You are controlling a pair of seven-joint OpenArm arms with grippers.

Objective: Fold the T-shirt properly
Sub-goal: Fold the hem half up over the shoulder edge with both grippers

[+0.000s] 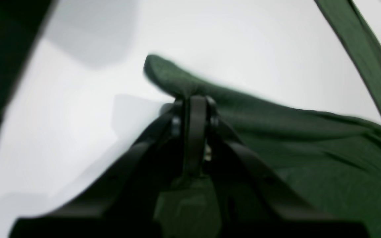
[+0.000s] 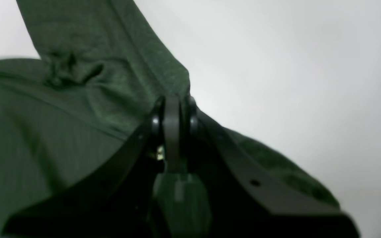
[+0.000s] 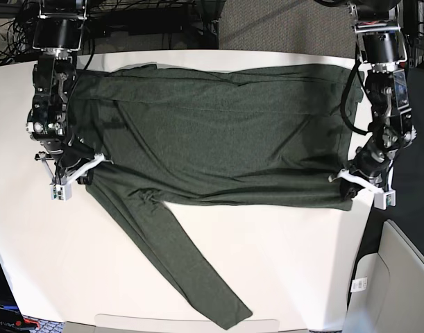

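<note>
The dark olive-green T-shirt [image 3: 225,139] lies spread across the white table [image 3: 281,263], with one long sleeve [image 3: 191,270] running diagonally toward the front edge. My left gripper [image 3: 350,181] is at the shirt's right front corner. In the left wrist view the left gripper [image 1: 195,99] is shut on a raised fold of the shirt [image 1: 309,148]. My right gripper [image 3: 85,173] is at the shirt's left edge, where the sleeve starts. In the right wrist view the right gripper [image 2: 174,99] is shut on a pinched ridge of the shirt [image 2: 61,115].
The table's right edge [image 3: 368,229] runs just beyond the left gripper. A pale grey bin [image 3: 402,277] stands off the table at the lower right. Cables and dark equipment [image 3: 149,21] line the back.
</note>
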